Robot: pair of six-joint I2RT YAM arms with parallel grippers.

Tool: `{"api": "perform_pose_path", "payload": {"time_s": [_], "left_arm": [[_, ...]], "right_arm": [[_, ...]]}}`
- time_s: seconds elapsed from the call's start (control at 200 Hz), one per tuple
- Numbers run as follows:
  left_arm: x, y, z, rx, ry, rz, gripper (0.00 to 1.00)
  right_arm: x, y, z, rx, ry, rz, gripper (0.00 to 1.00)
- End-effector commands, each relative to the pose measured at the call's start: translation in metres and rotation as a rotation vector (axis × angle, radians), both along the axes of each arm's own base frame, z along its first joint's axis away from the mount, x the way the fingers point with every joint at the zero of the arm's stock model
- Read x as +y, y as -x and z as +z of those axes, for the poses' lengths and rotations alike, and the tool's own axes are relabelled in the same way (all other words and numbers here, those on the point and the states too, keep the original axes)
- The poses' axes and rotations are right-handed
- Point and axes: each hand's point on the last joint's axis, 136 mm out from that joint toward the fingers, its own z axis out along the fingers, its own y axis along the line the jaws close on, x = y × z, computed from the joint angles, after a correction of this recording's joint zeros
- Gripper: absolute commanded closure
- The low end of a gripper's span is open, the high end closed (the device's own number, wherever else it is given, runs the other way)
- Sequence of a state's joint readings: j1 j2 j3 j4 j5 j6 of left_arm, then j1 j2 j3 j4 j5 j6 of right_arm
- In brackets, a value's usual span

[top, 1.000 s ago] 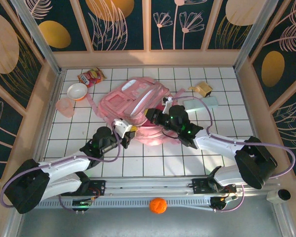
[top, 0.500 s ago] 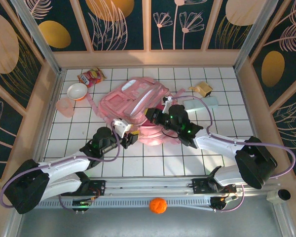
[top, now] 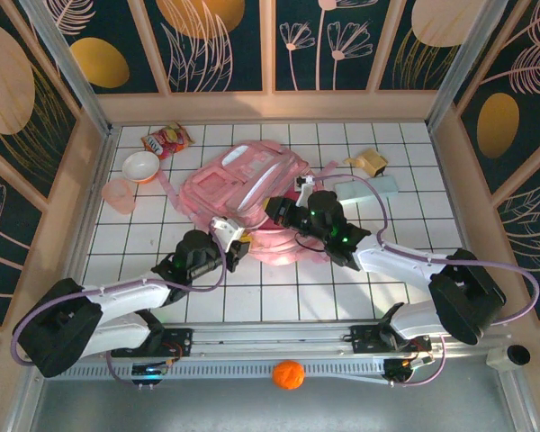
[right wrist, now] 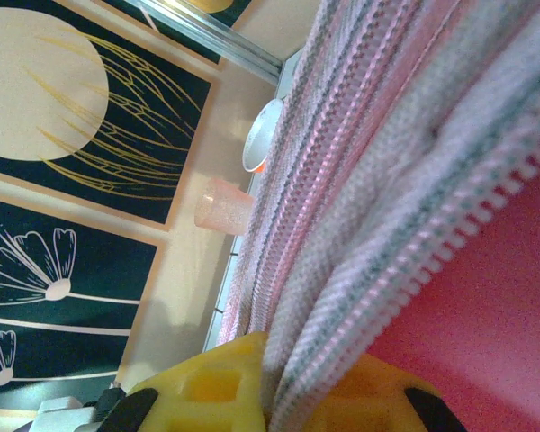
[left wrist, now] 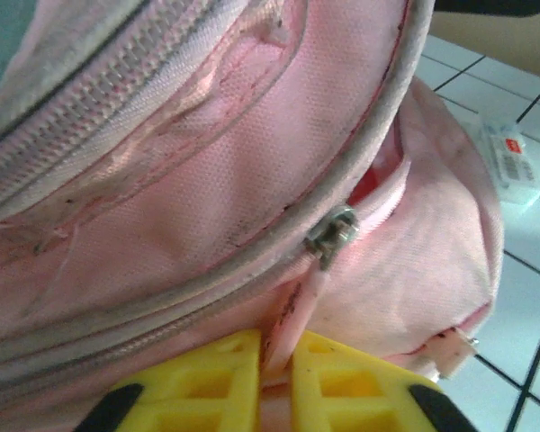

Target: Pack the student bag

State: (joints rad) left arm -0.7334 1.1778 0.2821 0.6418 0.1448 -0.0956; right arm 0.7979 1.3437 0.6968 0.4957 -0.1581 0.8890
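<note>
Two grippers work on one bag. The large light-pink fabric backpack (top: 238,180) lies flat mid-table on the white tiled tabletop (top: 144,243), pockets up.

The left gripper (top: 236,241) is at the bag's near-left corner. In the wrist view its yellow fingers (left wrist: 207,378) are closing around the pale pink ribbon pull (left wrist: 292,315), which hangs from the small metal zipper slider (left wrist: 333,236). A darker pink gap shows beside the slider.

The right gripper (top: 272,209) is on the bag's near-right side. Its yellow fingers (right wrist: 202,387) are clamped on a fold of the zippered edge.

Loose items lie apart from the bag:
- Left: a white bowl with an orange rim (top: 141,166), a translucent pink cup (top: 119,194) and a red snack packet (top: 166,139).
- Right: a mint-green flat box (top: 366,189) and a small tan object (top: 369,162).

Judgement: the step in hand is opening a compartment, with one arm anchoring the fabric and the other drawing the zip. This is early in the task; nothing looks packed. The next move calls for a pull along the zipper track, not away from it, with the right grip steady so the fabric is taut.
</note>
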Motion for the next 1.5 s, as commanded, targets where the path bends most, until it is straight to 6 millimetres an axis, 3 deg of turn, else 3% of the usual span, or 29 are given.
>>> {"api": "perform_pose_path", "payload": {"time_s": [0.0, 0.115, 0.23, 0.295, 0.535, 0.696, 0.801, 0.886, 1.131, 1.391, 1.496], "left_arm": [[-0.013, 0.006, 0.035, -0.080, 0.074, -0.078, 0.95], [-0.017, 0.020, 0.036, -0.113, 0.059, -0.162, 1.00], [-0.007, 0.010, 0.034, -0.103, 0.050, -0.077, 1.00], [-0.003, 0.005, 0.033, -0.094, 0.049, -0.032, 0.85], [-0.013, 0.000, 0.033, -0.069, 0.078, -0.048, 0.78], [-0.019, -0.002, 0.038, -0.081, 0.087, -0.064, 0.81], [-0.015, -0.009, 0.039, -0.062, 0.086, -0.016, 0.93], [0.003, -0.023, 0.025, 0.003, 0.052, 0.129, 1.00], [0.074, -0.041, -0.005, 0.123, 0.020, 0.419, 1.00], [0.142, -0.069, -0.010, 0.176, 0.071, 0.703, 1.00], [0.155, -0.086, -0.006, 0.173, 0.110, 0.771, 1.00]], "right_arm": [[0.007, -0.004, 0.058, -0.137, -0.112, 0.014, 1.00], [0.008, -0.006, 0.055, -0.133, -0.105, 0.012, 1.00], [0.010, -0.005, 0.056, -0.135, -0.109, 0.022, 1.00], [0.011, -0.005, 0.056, -0.134, -0.111, 0.024, 1.00], [0.013, -0.005, 0.060, -0.139, -0.125, 0.035, 1.00], [0.014, -0.004, 0.060, -0.136, -0.125, 0.040, 1.00], [0.012, -0.003, 0.061, -0.137, -0.126, 0.037, 1.00], [0.009, -0.002, 0.064, -0.147, -0.119, 0.033, 1.00], [-0.008, 0.003, 0.085, -0.183, -0.113, 0.052, 1.00], [-0.022, 0.015, 0.117, -0.231, -0.137, 0.080, 1.00], [-0.026, 0.016, 0.124, -0.231, -0.154, 0.059, 1.00]]}}
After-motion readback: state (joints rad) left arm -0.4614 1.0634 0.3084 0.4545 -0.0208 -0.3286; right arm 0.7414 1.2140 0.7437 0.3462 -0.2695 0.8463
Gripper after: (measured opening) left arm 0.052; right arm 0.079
